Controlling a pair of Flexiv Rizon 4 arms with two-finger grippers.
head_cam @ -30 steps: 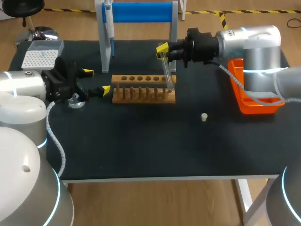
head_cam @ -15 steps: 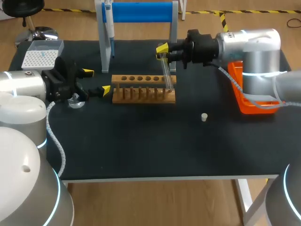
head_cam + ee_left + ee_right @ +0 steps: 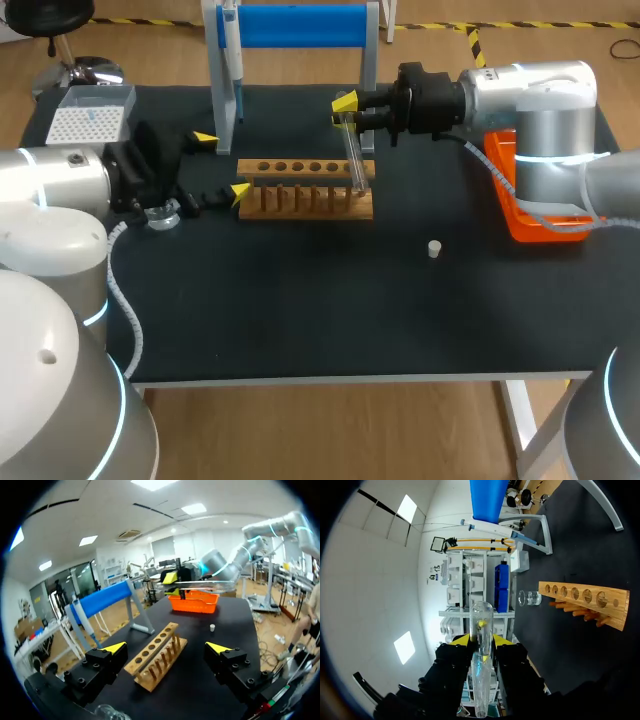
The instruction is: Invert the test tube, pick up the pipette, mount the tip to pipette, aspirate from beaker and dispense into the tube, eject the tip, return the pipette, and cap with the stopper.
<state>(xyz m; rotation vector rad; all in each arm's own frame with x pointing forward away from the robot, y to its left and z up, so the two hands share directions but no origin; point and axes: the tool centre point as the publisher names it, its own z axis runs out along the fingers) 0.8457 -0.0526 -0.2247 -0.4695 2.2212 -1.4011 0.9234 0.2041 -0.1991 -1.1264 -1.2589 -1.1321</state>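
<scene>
My right gripper point(image 3: 345, 108) is shut on the far end of a clear test tube point(image 3: 356, 156), which is held about level above the right end of the wooden rack point(image 3: 305, 187). In the right wrist view the tube point(image 3: 481, 670) is between the yellow fingertips of that gripper point(image 3: 481, 639). My left gripper point(image 3: 222, 164) is open and empty just left of the rack point(image 3: 155, 655). The pipette point(image 3: 232, 50) hangs on the blue-barred stand point(image 3: 300, 25). A small white stopper point(image 3: 434, 248) lies on the mat right of the rack. The glass beaker point(image 3: 160, 213) sits under my left wrist.
A tip box point(image 3: 90, 112) stands at the back left corner. An orange tray point(image 3: 545, 215) sits at the right under my right arm. The stand's legs flank the space behind the rack.
My left gripper has shifted a little toward the rack and the back. The tube in my right gripper has not moved.
</scene>
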